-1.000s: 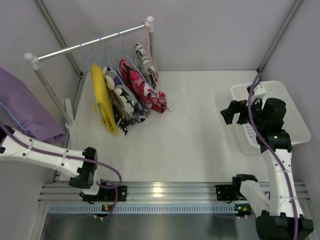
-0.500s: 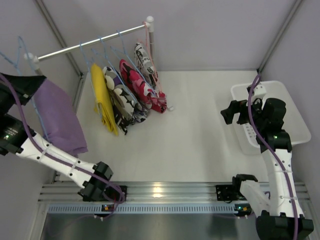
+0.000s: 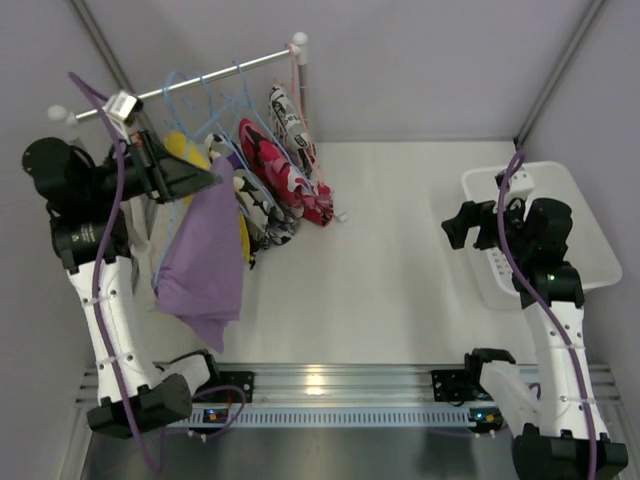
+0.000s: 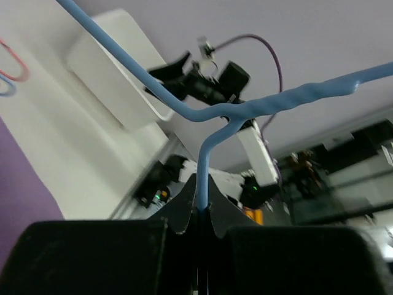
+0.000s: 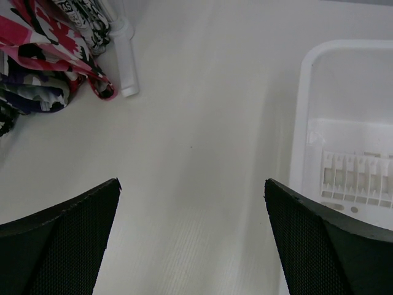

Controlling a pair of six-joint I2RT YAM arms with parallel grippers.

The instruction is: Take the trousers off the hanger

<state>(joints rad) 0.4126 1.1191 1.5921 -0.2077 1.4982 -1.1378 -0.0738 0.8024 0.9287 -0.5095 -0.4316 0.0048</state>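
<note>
My left gripper (image 3: 205,178) is shut on the wire of a blue hanger (image 4: 245,109), seen close up in the left wrist view (image 4: 201,209). The lilac-purple trousers (image 3: 205,250) hang from that hanger in the air, in front of the rack's left part; a strip of them shows in the wrist view (image 4: 18,184). Yellow trousers (image 3: 178,148), pink-red print trousers (image 3: 275,165) and black-and-white print trousers (image 3: 290,115) hang on blue hangers from the rail (image 3: 200,80). My right gripper (image 3: 465,225) is open and empty over the table (image 5: 191,184).
A white tray (image 3: 585,235) lies at the right, beside my right gripper, and shows in the right wrist view (image 5: 344,55). The rack's white post foot (image 5: 127,67) stands beside the pink-red trousers (image 5: 55,37). Grey walls close in the table.
My left arm has swung from the far left down and to the right, carrying the hanger with the purple trousers in front of the rack. The right arm has not moved.
</note>
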